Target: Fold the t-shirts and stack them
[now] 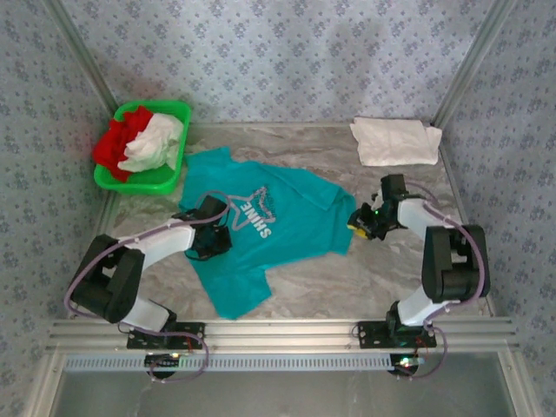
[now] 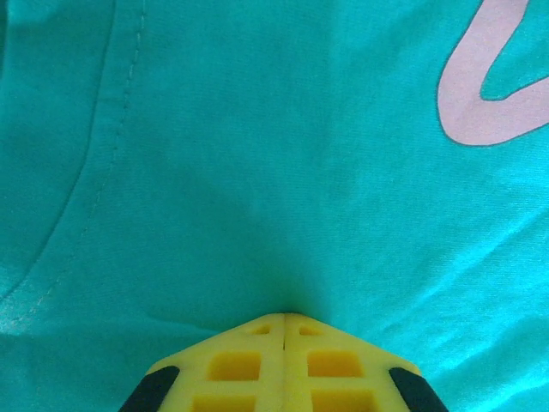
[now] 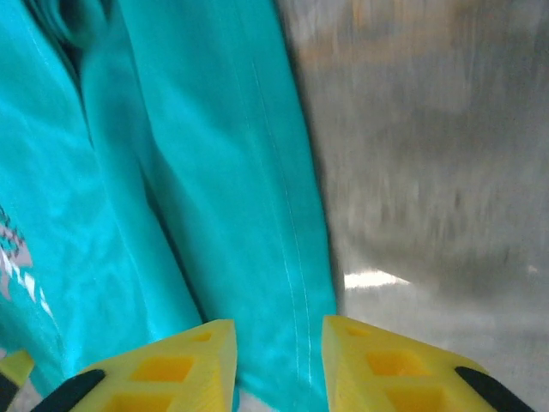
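Observation:
A teal t-shirt (image 1: 261, 234) with a silver-white star and "SHINE" print lies spread out in the middle of the table. My left gripper (image 1: 213, 239) rests on its left half. In the left wrist view that gripper (image 2: 284, 316) is shut, its tips pressed onto the teal cloth (image 2: 257, 154), and no cloth shows between the fingers. My right gripper (image 1: 358, 221) is at the shirt's right edge. Seen from the right wrist, it (image 3: 279, 330) stands open with the teal hem (image 3: 274, 257) lying between the fingers. A red t-shirt (image 1: 113, 143) and a white t-shirt (image 1: 156, 143) sit crumpled in the basket.
The green plastic basket (image 1: 165, 181) stands at the back left. A folded white cloth (image 1: 395, 141) lies at the back right corner. Patterned walls close in the table on three sides. Bare marble tabletop (image 1: 347, 278) shows in front of the shirt.

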Motion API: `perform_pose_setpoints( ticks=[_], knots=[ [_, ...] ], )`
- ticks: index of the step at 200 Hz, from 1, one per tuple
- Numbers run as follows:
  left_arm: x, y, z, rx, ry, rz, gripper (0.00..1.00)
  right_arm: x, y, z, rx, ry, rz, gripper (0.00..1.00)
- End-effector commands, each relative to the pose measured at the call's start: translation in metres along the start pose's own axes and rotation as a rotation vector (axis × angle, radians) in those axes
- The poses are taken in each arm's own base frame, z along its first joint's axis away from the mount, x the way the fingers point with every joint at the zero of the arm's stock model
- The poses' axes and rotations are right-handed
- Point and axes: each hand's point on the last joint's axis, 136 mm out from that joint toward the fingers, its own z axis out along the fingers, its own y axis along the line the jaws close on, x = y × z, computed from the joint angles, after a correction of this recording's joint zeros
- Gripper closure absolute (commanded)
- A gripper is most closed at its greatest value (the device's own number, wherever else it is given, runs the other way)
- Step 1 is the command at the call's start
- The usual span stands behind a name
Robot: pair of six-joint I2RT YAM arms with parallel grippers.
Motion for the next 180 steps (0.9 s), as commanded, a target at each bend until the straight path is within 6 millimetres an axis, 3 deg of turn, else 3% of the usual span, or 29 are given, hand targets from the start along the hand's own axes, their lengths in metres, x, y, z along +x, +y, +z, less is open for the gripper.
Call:
perform_pose_setpoints(
  ticks=[1,31,83,130,180],
  knots=[
    [0.013,0.016,0.001,-0.052,0.013,-0.013,1.0,0.037,0.0,-0.005,-0.022,0.074,0.029,0.64],
    [0.021,0.026,0.006,-0.09,0.037,-0.015,1.0,0.053,0.001,0.001,-0.022,0.111,0.016,0.61],
    [0.025,0.053,0.0,-0.162,0.005,-0.076,1.0,0.055,-0.007,0.017,0.01,0.118,0.013,0.59],
    [0.026,0.057,0.002,-0.14,-0.019,-0.097,1.0,0.06,0.0,0.03,-0.021,0.135,0.011,0.61],
    [0.024,0.055,0.004,-0.129,-0.026,-0.086,1.0,0.049,0.014,0.031,-0.067,0.084,0.012,0.78]
  ],
)
